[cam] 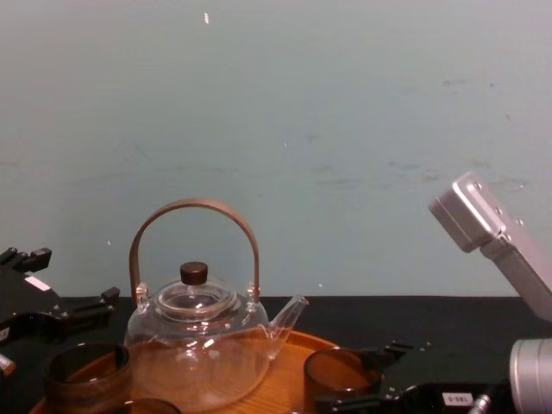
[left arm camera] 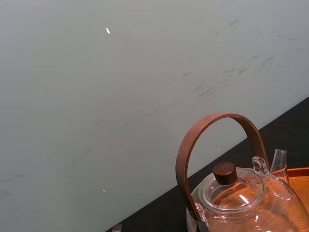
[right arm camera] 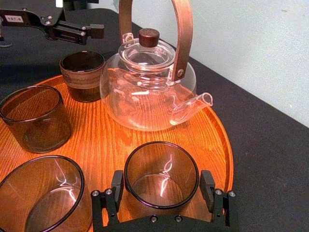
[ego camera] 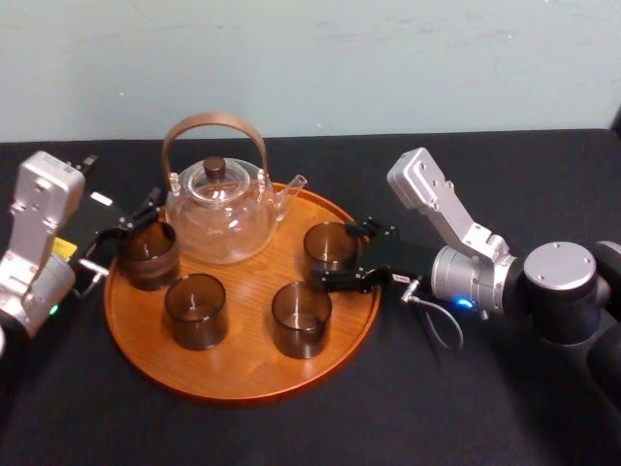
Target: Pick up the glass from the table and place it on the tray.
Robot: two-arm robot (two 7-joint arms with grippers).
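The glass (ego camera: 330, 245), a smoky dark tumbler, stands upright on the right side of the round wooden tray (ego camera: 243, 374). My right gripper (ego camera: 335, 255) reaches in from the right, open, with one finger close on each side of the glass. From the right wrist, the glass (right arm camera: 161, 169) rests on the tray (right arm camera: 106, 140) between the two black fingers (right arm camera: 117, 186). In the chest view the glass (cam: 339, 371) sits low on the right by the right gripper (cam: 366, 379). My left gripper (ego camera: 131, 225) hovers open at the tray's left rim behind a brown-banded tumbler (ego camera: 148, 254).
A clear glass teapot (ego camera: 218, 209) with an arched brown handle stands at the back of the tray. Two more smoky tumblers (ego camera: 196, 309) (ego camera: 301, 317) sit at the tray's front. Black tablecloth (ego camera: 466, 408) surrounds the tray; a pale wall rises behind.
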